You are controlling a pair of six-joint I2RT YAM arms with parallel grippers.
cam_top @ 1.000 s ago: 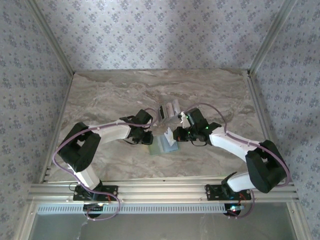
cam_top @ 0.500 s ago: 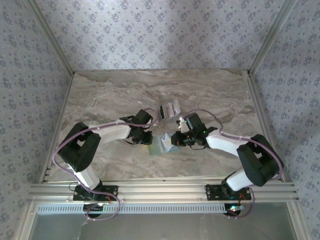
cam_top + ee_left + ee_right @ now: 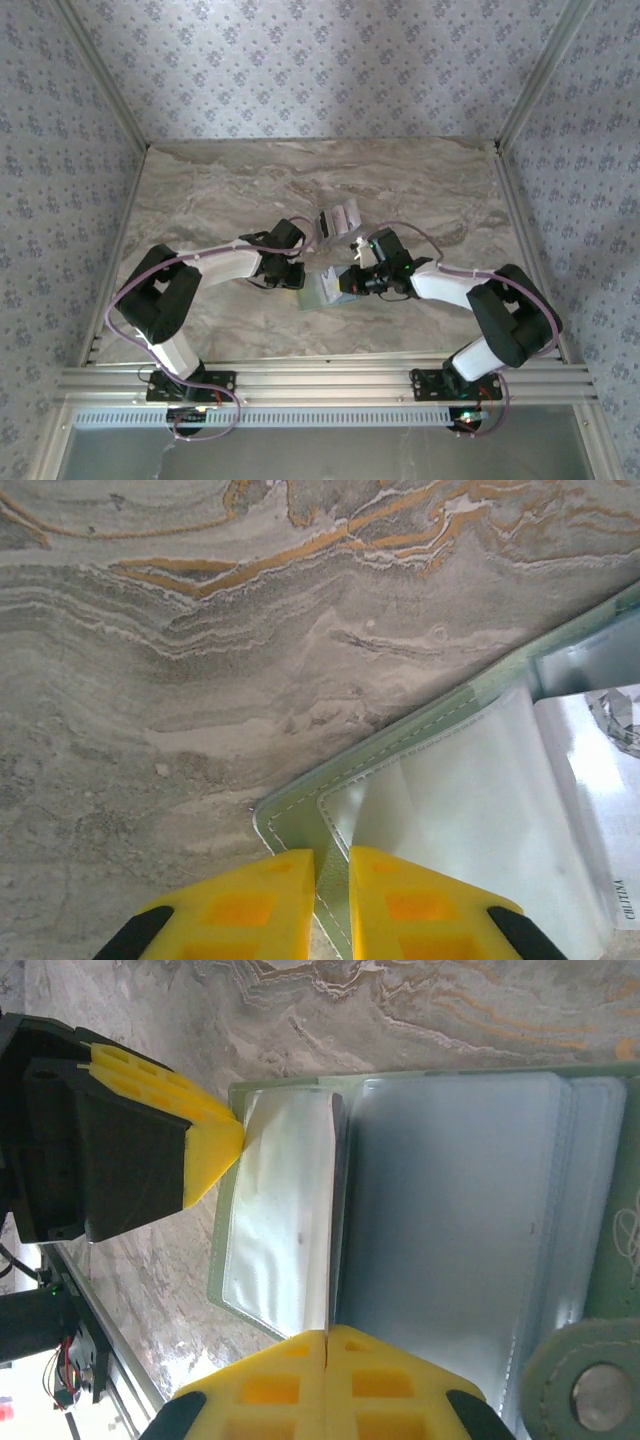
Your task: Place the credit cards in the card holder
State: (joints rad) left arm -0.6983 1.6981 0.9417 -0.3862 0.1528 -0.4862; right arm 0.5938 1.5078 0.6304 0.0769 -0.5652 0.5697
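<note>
The flat, pale sage-green card holder (image 3: 318,292) lies open. The left gripper (image 3: 331,865) pinches its left edge, and the right gripper (image 3: 327,1345), jaws pressed together, touches its clear sleeves.

A grey-beige marbled counter (image 3: 220,190) lies under soft, even light. Pale floral-patterned walls (image 3: 320,60) enclose it on three sides.

**Colour rundown of your cell**

Your card holder (image 3: 400,742) is pale sage green with lighter stitching and frosty see-through pockets inside. The table (image 3: 200,680) is grey-beige marble with orange veins. Your left gripper (image 3: 331,865) and right gripper (image 3: 327,1345) both have bright yellow fingers on black. The credit cards (image 3: 338,218) look silvery-white with dark bits. Arms (image 3: 230,265) are white with black joints, cables (image 3: 110,312) purple, walls (image 3: 300,70) pale blue-grey with a small floral repeat.
</note>
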